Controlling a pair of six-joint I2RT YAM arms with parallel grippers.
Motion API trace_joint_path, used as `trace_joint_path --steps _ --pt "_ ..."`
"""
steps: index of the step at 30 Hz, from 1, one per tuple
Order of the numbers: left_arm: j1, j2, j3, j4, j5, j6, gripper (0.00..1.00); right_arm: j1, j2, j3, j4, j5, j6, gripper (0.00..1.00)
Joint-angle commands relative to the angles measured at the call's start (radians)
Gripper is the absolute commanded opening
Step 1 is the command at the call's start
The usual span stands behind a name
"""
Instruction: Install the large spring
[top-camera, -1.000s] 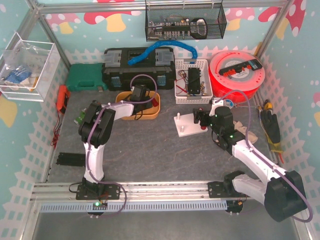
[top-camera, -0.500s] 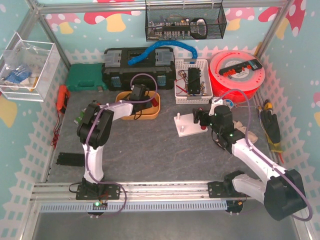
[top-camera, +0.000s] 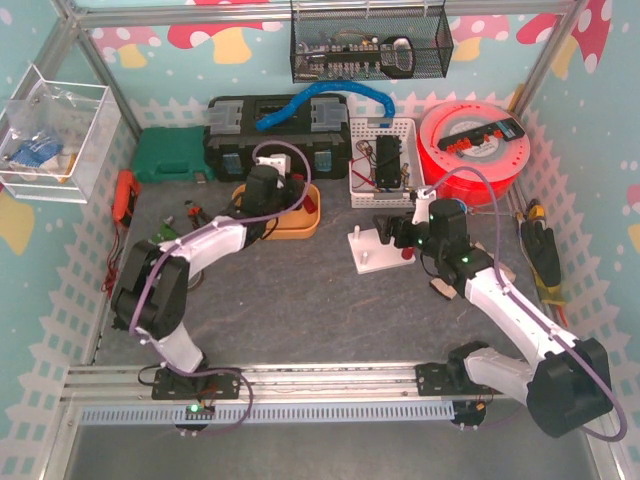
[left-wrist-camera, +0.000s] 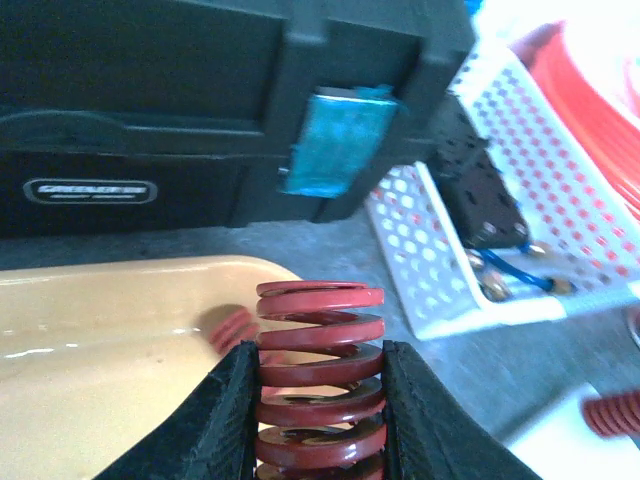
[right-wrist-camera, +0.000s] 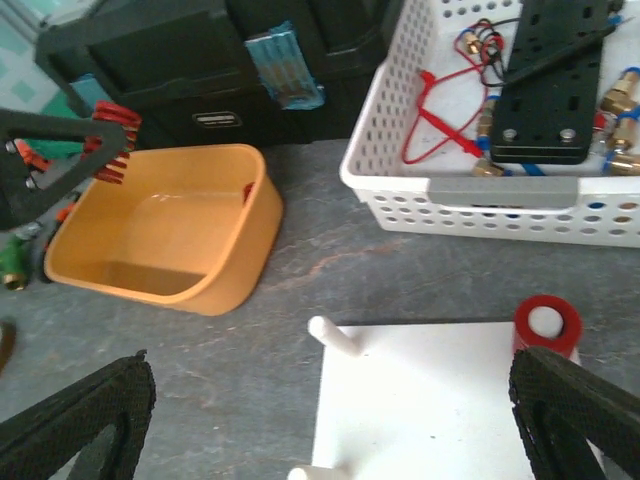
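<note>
My left gripper (left-wrist-camera: 320, 400) is shut on a large red coil spring (left-wrist-camera: 320, 375), held upright above the right end of the orange bin (left-wrist-camera: 100, 300). In the right wrist view the spring (right-wrist-camera: 112, 140) shows at the far left, over the bin (right-wrist-camera: 240, 260). My right gripper (right-wrist-camera: 330, 380) is open and empty above the white peg board (right-wrist-camera: 440, 410). The board has bare white pegs (right-wrist-camera: 335, 337) and a small red spring on one peg (right-wrist-camera: 547, 322). In the top view the left gripper (top-camera: 293, 195) is over the bin (top-camera: 300, 226) and the right gripper (top-camera: 395, 235) is over the board (top-camera: 375, 250).
A second red spring (left-wrist-camera: 232, 330) lies in the bin. A white perforated basket (top-camera: 383, 160) with electronics stands behind the board. A black toolbox (top-camera: 240, 135) is behind the bin, a red spool (top-camera: 470, 140) at back right, and a green case (top-camera: 170, 155) at back left.
My left arm has stretched out, its elbow dropping to the left, and the gripper has risen from the bin with the spring. My right gripper has shifted slightly to the left.
</note>
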Motion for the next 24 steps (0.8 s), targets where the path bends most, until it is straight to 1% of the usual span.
trace_joint_path --steps 1,4,7,9,12,15,17,21,24 --pt "-0.046 -0.110 -0.108 0.166 0.079 0.118 0.10 0.006 0.010 0.068 -0.060 -0.105 0.008 0.95" --pt "-0.098 -0.187 -0.205 0.250 0.103 0.177 0.08 0.006 0.023 0.093 -0.078 -0.169 0.005 0.95" --pt "-0.149 -0.257 -0.318 0.379 0.126 0.231 0.07 0.006 0.036 0.107 -0.081 -0.238 0.013 0.94" --pt "-0.190 -0.299 -0.390 0.471 0.135 0.288 0.06 0.006 0.051 0.114 -0.079 -0.289 0.023 0.91" --pt "-0.244 -0.338 -0.462 0.552 0.144 0.371 0.05 0.008 0.069 0.125 -0.073 -0.368 0.036 0.86" --pt "-0.296 -0.364 -0.504 0.600 0.138 0.451 0.04 0.023 0.075 0.129 -0.045 -0.441 0.048 0.77" --pt "-0.315 -0.369 -0.511 0.607 0.126 0.471 0.03 0.042 0.073 0.127 -0.017 -0.472 0.064 0.71" --pt "-0.338 -0.373 -0.513 0.603 0.147 0.496 0.02 0.077 0.092 0.128 0.038 -0.529 0.100 0.69" --pt "-0.352 -0.377 -0.523 0.625 0.159 0.512 0.01 0.091 0.112 0.133 0.056 -0.537 0.119 0.67"
